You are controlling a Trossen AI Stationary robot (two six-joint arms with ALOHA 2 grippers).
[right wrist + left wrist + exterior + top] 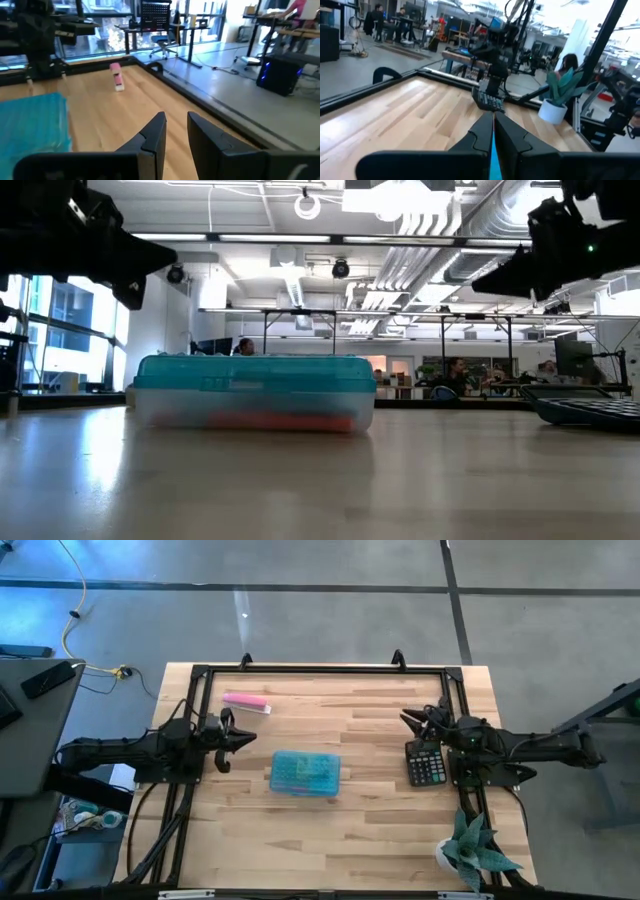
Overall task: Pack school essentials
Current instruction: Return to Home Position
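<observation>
The blue supply box (305, 773) lies closed near the middle of the surface (340, 840), well apart from every edge, with bare wood on all sides of it. Through its clear wall the low view shows an orange-red thing (285, 421) at the bottom. The left hand (245, 738) hangs raised above the surface just beside the box's far left corner, not touching it, and its fingers (479, 136) are drawn together with only a sliver between them. The right hand (410, 720) hangs raised over the right side, just beyond the far end of the calculator (428, 764); its fingers (152, 137) stand a narrow gap apart and hold nothing. A pink item (246, 701) lies alone toward the far left corner, apart from the box. A potted plant (475, 848) stands at the near right corner, by the black frame (320, 668) that runs along the surface's edges.
</observation>
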